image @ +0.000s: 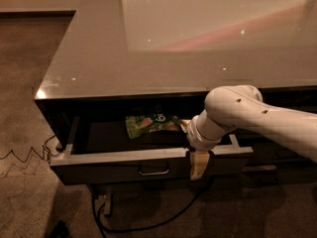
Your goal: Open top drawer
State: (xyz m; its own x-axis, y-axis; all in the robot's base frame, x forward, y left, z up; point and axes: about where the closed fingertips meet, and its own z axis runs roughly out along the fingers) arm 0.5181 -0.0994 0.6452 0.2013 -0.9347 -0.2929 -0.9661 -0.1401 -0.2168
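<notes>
Below the cabinet top: the top drawer (148,157) stood pulled partway out of the cabinet (124,58), its dark front facing the camera and its pale upper rim showing along the front and both sides.

Handle: a small metal loop (153,172) sat at the middle of the drawer front, left of my gripper and apart from it.

Gripper: my gripper (198,163) hung over the front rim of the top drawer, right of the handle, one pale fingertip (198,167) pointing down across the outer face of the front, the other inside the drawer (whether the fingers were spread or closed on the rim, I could not tell from this one view).

Arm: my white arm (257,118) reached in from the right edge of the view, bending down at the wrist above the drawer opening.

Inside the drawer: a green snack bag (148,125) lay on the dark floor toward the back, just left of my wrist.

Cabinet top: glossy and grey, it mirrored a bright pale patch and a few small lights.

Floor: brownish carpet (25,83) lay to the left, a black cable (148,222) looped beneath the cabinet, and a thin zigzag wire (25,155) ran along the carpet by the left corner.
</notes>
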